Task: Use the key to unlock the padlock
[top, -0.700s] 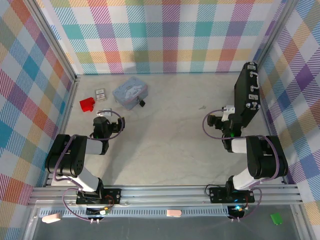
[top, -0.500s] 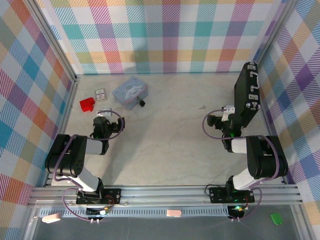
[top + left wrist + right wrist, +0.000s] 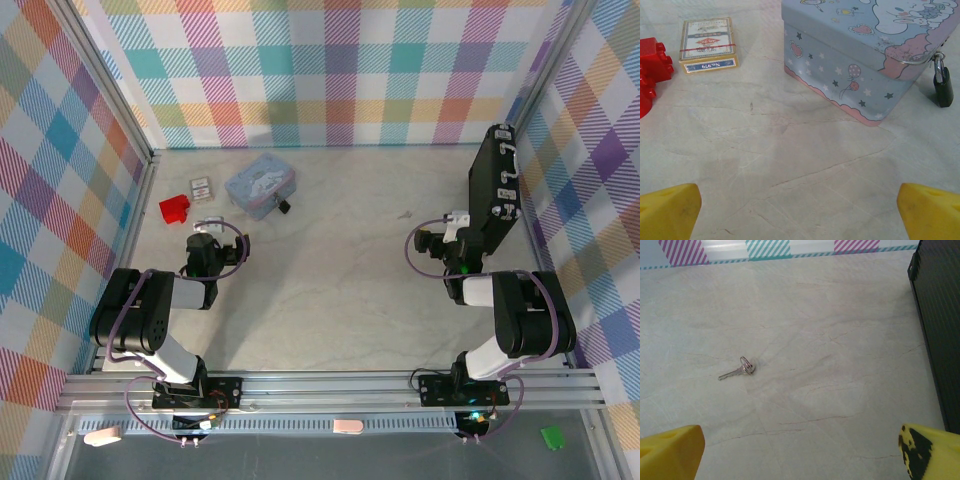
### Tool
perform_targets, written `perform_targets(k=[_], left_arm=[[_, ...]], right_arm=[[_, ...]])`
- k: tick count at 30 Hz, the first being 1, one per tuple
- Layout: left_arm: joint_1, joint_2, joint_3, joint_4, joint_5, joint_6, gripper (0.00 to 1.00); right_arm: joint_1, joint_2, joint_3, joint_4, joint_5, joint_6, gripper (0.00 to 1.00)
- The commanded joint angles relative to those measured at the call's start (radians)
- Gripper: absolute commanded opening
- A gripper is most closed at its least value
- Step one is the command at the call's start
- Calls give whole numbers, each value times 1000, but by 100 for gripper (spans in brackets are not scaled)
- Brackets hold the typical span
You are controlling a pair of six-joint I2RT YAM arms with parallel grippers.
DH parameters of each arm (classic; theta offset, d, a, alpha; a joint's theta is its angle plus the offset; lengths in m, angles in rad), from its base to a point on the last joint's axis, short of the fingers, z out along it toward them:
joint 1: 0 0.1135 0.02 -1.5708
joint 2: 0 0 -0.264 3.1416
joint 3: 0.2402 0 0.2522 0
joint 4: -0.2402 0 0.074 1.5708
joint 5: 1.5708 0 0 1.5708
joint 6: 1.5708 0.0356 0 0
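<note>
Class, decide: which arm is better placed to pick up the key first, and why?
Right. The small silvery metal key lies ahead of the open right gripper; the left gripper faces the pale blue tin and small black padlock.

Black padlock (image 3: 284,206) at tin (image 3: 258,183) corner; key (image 3: 405,214) well apart.

a: what sort of place is this?
b: a robot lab cell. aluminium rail frame (image 3: 330,385) along the bottom, plaid backdrop walls (image 3: 340,70) up top, left arm (image 3: 150,320) and right arm (image 3: 515,320) bolted beside a marbled counter (image 3: 330,260).
</note>
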Motion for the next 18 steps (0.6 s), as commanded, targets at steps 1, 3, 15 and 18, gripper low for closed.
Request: perform_targets(k=[1,3,15,18], left_arm=[[14,-5,19,1,18,-3,100],[12,-5,18,3,14,-2,100],[-47,-217,-119,56,18,57,100],[-74,-331,-105,-68,-16,52,100]], right_arm=[[-4,1,7,15,-19,-1,99],[-4,1,6,15,-20,-1,99],[12,-50,-56,86,-141,-77,99],[30,-109,-73,61,-149,-101,99]])
